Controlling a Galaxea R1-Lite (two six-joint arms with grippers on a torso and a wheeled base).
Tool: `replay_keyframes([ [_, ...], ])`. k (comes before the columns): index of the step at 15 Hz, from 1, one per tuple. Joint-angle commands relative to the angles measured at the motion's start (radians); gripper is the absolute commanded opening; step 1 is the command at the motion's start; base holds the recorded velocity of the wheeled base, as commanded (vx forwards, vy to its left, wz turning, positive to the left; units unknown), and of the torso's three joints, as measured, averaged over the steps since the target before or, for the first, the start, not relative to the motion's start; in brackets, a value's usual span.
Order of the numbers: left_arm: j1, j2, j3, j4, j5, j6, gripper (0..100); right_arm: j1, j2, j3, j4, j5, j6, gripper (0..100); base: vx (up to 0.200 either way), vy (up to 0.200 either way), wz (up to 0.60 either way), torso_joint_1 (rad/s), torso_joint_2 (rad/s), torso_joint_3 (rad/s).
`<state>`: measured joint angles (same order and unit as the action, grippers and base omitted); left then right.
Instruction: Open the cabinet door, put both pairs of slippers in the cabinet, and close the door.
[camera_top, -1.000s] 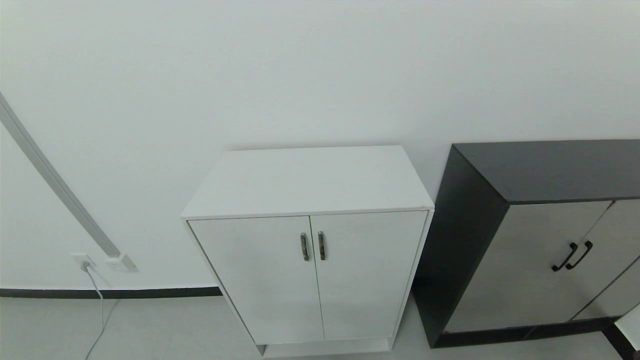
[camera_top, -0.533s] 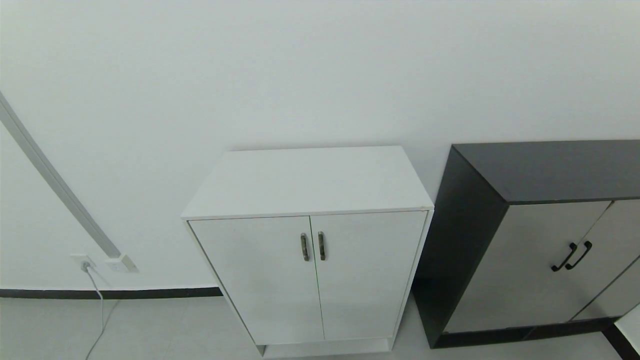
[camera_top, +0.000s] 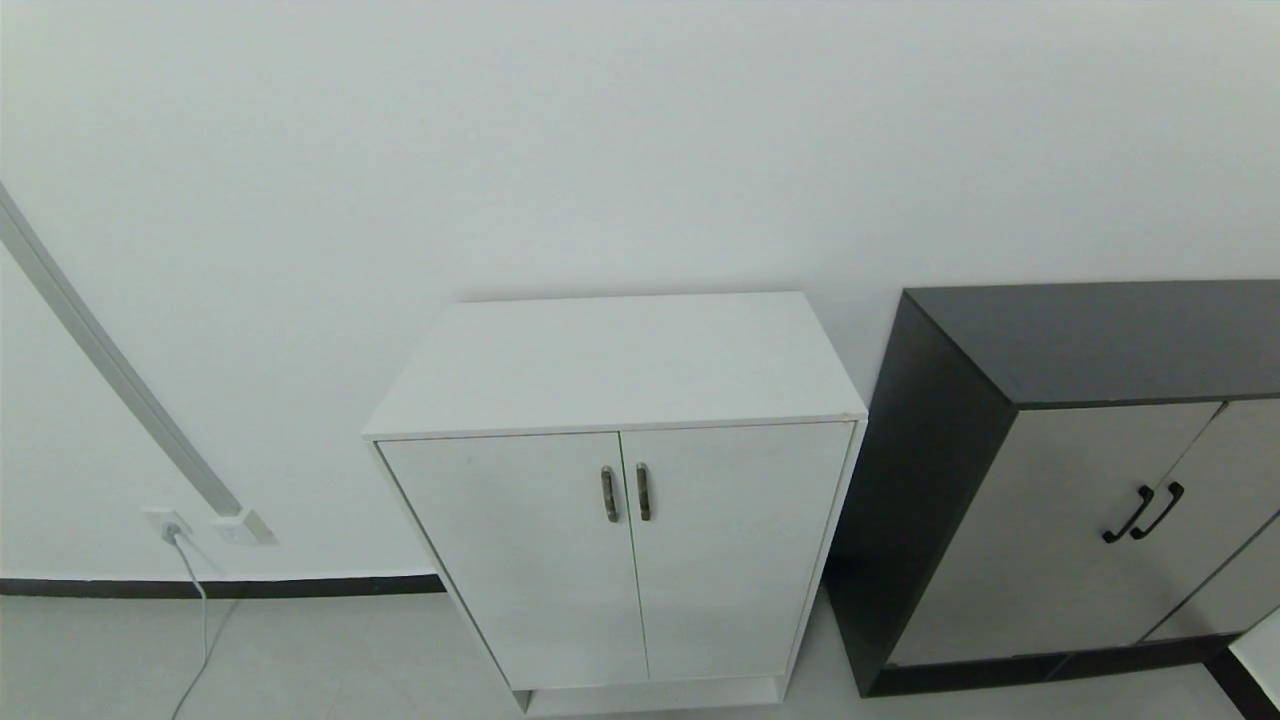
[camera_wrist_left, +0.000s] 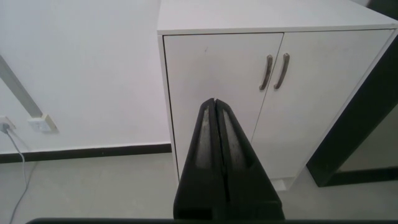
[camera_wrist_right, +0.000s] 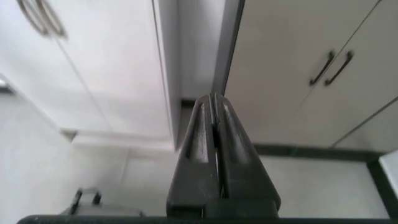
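A white two-door cabinet (camera_top: 615, 520) stands against the wall with both doors closed. Two dark metal handles (camera_top: 626, 493) sit side by side at the middle seam. The cabinet (camera_wrist_left: 267, 106) and its handles (camera_wrist_left: 275, 71) also appear in the left wrist view, where my left gripper (camera_wrist_left: 215, 106) is shut and empty, held back from the left door. My right gripper (camera_wrist_right: 215, 102) is shut and empty too, hanging above the floor in front of the gap between the white cabinet (camera_wrist_right: 106, 68) and the dark one.
A black cabinet (camera_top: 1060, 480) with grey doors and black handles (camera_top: 1145, 512) stands right beside the white one. A wall socket (camera_top: 165, 523) with a cable and a slanted conduit (camera_top: 110, 370) are on the left wall. Grey floor (camera_top: 300, 660) lies in front.
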<state>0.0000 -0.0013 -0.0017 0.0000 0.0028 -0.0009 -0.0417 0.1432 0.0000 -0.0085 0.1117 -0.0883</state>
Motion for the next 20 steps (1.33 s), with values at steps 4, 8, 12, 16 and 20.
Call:
replay_keyframes([
  [4, 0.0, 0.001, 0.0, 0.0, 0.0, -0.001, 0, 0.0, -0.074, 0.0, 0.004, -0.017, 0.087, 0, 0.0, 0.0, 0.0, 0.0, 0.0, 0.0],
  [8, 0.0, 0.001, 0.0, -0.002, 0.0, -0.001, 0, 0.048, -0.129, 0.0, 0.002, -0.023, 0.102, 0, 0.0, 0.0, 0.0, 0.0, 0.0, 0.0],
  [12, 0.002, 0.001, 0.0, 0.0, 0.0, -0.001, 0, 0.042, -0.143, 0.0, -0.004, -0.119, 0.159, 0, 0.0, 0.0, 0.0, 0.0, 0.0, 0.0],
  [16, 0.002, 0.001, 0.0, -0.002, 0.005, -0.005, 0, 0.042, -0.143, 0.0, -0.005, -0.147, 0.17, 0, 0.0, 0.0, 0.0, 0.0, 0.0, 0.0],
  [20, 0.002, 0.001, 0.0, -0.002, 0.005, -0.005, 0, 0.042, -0.143, 0.0, -0.004, -0.147, 0.163, 0, 0.0, 0.0, 0.0, 0.0, 0.0, 0.0],
])
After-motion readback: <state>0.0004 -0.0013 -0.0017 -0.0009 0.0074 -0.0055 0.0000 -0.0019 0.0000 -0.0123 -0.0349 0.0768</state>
